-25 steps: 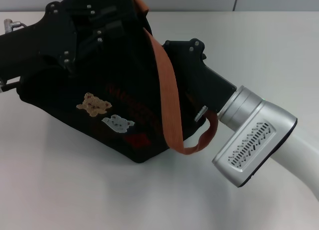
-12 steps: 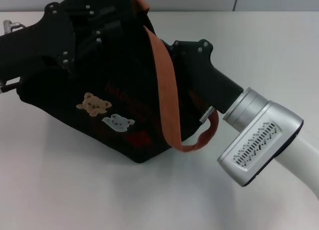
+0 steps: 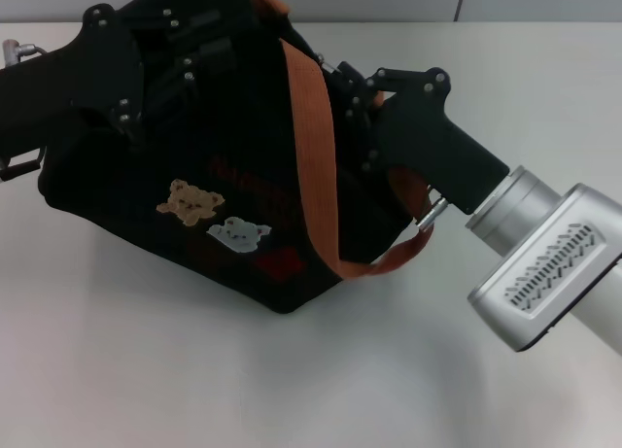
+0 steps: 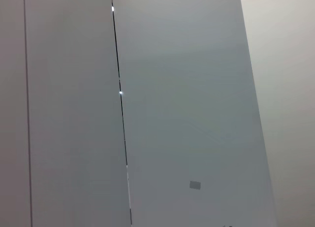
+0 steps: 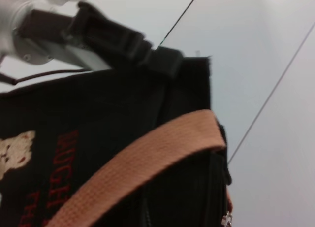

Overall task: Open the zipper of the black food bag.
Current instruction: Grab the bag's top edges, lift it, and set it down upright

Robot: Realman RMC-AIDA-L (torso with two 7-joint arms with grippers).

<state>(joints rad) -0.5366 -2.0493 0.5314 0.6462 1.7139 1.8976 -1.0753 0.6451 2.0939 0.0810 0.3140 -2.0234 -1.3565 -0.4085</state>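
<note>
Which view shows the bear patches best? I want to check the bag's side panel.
The head view: both bear patches lie in full on the side of the black food bag. The right wrist view catches only part of the tan one at its edge. The left wrist view shows no bag.

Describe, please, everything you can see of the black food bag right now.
The black food bag is a boxy black fabric tote on the white table. An orange-brown strap drapes over it; tan and white bear patches and red lettering mark its side. The left hand grips its far top corner; the right hand meets its other end.
</note>
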